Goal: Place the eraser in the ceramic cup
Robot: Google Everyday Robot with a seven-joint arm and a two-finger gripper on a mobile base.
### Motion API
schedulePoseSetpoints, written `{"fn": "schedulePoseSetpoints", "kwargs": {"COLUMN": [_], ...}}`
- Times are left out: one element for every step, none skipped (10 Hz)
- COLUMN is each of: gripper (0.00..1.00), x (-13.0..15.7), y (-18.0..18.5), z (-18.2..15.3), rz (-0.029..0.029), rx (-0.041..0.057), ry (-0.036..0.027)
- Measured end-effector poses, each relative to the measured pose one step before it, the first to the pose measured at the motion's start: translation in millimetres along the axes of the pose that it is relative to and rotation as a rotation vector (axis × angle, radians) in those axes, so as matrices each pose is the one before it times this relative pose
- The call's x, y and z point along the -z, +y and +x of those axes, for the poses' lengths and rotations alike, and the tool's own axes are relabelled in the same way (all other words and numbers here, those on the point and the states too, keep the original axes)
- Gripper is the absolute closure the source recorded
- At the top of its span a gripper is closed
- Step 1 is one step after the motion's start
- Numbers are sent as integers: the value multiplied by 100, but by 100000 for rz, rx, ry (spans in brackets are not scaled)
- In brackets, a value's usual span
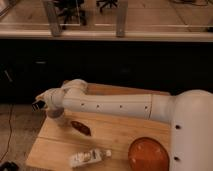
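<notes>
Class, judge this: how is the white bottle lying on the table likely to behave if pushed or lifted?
Lying on its side, the white bottle would probably roll or slide on the wooden table. It looks small, so likely light. It sits near the front edge, so a push might drop it. The gripper hangs near the table's far-left edge.

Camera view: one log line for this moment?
gripper: left table edge, at ceramic cup | eraser: not discernible | orange plate: front right
</notes>
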Motion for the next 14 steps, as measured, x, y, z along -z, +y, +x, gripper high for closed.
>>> {"fn": "schedulePoseSetpoints", "kwargs": {"gripper": [100,100,100,100,100,100,100,100,100,100,100,100,100,100], "x": [-355,-297,-122,-127,23,123,236,259,181,295,290,87,-185,-758], "y": [-78,-28,-55,-86,-75,-7,76,265,94,125,64,17,-73,-247], "z": [-337,-286,-33,-214,-114,2,274,567,315,449,388,226,-168,-599], "rz": [2164,995,486,362,202,153,116,-152,-72,-241,-312,-453,-646,-974], "rx": [-2698,-2630,-1675,-2582,-1939,-2465,-3047,-3594,-2097,-3304,-2414,-1796,-166,657], "ry": [-1933,-1439,-736,-1561,-1121,-985,-979,-1072,-788,-1330,-1455,-1567,-1318,-1827]}}
